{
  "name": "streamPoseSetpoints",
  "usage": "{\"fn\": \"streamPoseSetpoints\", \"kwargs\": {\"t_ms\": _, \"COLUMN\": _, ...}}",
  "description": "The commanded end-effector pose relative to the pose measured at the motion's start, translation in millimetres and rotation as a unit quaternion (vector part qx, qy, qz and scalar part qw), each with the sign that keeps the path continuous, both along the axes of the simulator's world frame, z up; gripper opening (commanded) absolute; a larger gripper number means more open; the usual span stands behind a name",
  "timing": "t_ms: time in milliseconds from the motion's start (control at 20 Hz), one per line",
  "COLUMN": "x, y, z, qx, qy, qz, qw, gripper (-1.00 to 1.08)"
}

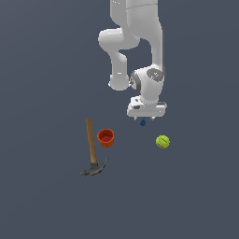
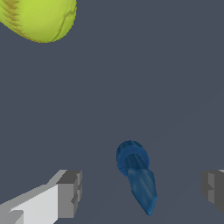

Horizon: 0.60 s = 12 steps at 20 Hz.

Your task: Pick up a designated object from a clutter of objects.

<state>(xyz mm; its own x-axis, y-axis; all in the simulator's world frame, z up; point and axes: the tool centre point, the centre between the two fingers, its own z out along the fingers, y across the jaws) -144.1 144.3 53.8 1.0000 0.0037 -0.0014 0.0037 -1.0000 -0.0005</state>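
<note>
The designated object is a tiny dark-blue plastic piece (image 1: 143, 123) lying on the grey floor directly under my hand. In the wrist view the blue piece (image 2: 136, 174) lies between my two fingertips, touched by neither. My gripper (image 2: 142, 190) is open, with one finger (image 2: 70, 192) on one side and the other finger (image 2: 213, 188) on the opposite side. In the exterior view the gripper (image 1: 145, 117) hangs low over the piece, fingers mostly hidden by the hand. The rest of the clutter lies around it.
A yellow-green tennis ball (image 1: 162, 141) rests toward the exterior view's right and also shows in the wrist view (image 2: 39, 17). An orange-red cup (image 1: 106, 137) stands toward the exterior view's left, beside a wooden-handled claw hammer (image 1: 92, 149).
</note>
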Motion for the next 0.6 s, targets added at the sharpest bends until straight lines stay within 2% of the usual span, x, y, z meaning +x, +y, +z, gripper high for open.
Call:
{"fn": "streamPoseSetpoints", "kwargs": {"t_ms": 0, "x": 0.1, "y": 0.1, "z": -7.0, "qx": 0.000, "qy": 0.000, "qz": 0.000, "qw": 1.0000, "gripper": 1.00}}
{"fn": "streamPoseSetpoints", "kwargs": {"t_ms": 250, "x": 0.6, "y": 0.3, "z": -11.5, "qx": 0.000, "qy": -0.001, "qz": 0.000, "qw": 1.0000, "gripper": 1.00}}
{"fn": "streamPoseSetpoints", "kwargs": {"t_ms": 300, "x": 0.6, "y": 0.3, "z": -11.5, "qx": 0.000, "qy": -0.001, "qz": 0.000, "qw": 1.0000, "gripper": -1.00}}
{"fn": "streamPoseSetpoints", "kwargs": {"t_ms": 550, "x": 0.6, "y": 0.3, "z": -11.5, "qx": 0.000, "qy": -0.001, "qz": 0.000, "qw": 1.0000, "gripper": -1.00}}
